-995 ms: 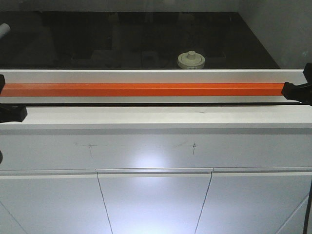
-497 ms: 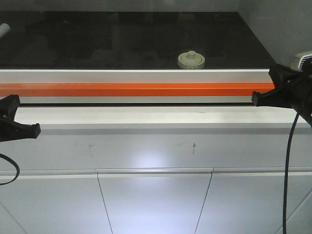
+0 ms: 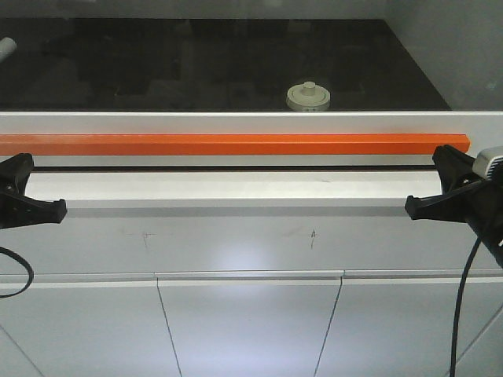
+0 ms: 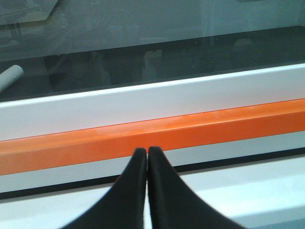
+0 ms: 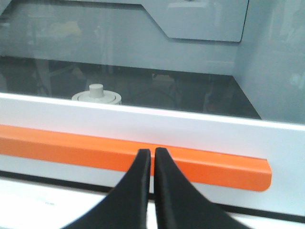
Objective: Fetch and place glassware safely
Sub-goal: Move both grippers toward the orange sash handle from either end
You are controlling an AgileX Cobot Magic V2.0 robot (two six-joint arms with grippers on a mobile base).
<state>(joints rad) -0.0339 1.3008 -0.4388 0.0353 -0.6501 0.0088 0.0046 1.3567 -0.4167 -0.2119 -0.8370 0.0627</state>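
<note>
Right wrist: jar (image 5: 96, 95) well beyond fingertips (image 5: 144, 156)

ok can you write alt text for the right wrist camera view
The right gripper, black and shut on nothing, points at an orange bar running across a white frame. Beyond the frame, the glass jar shows only its cream lid and knob, left of centre, on a dark surface.

Left gripper (image 4: 147, 153) low at the left edge, black fingers pressed together, right gripper (image 5: 153, 155) low at the right edge, fingers seemingly closed with a hairline gap, both tips pointing inward
</note>
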